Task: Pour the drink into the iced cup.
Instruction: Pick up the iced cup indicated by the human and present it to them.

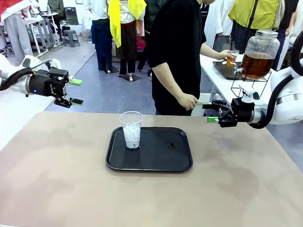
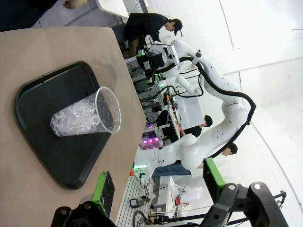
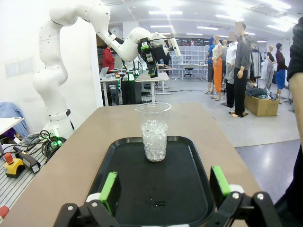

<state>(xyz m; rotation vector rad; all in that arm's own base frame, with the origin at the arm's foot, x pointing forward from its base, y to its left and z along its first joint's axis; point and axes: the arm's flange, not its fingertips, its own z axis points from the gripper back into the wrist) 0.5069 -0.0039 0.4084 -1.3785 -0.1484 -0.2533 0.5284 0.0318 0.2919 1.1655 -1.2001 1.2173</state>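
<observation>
The ice-filled plastic cup [image 1: 131, 130] stands upright near the black tray's [image 1: 180, 163] far left corner, likely staged for pouring, while the left gripper [image 1: 75, 91] and right gripper [image 1: 209, 112] hang empty, fingers wide, by the table's [image 1: 57, 179] far corners and the amber drink [image 1: 257, 65] sits in a spigot jar [image 1: 260, 45] beyond its far right corner.

The left arm [image 1: 12, 75] reaches in level above the far left corner of the table [image 1: 57, 179], and its left gripper [image 1: 75, 91] points toward the middle with jaws spread wide and nothing between the green pads [image 1: 75, 82]. The right arm [image 1: 289, 101] mirrors it near the far right edge. Its right gripper [image 1: 210, 112] faces inward, also gaping and empty.
</observation>
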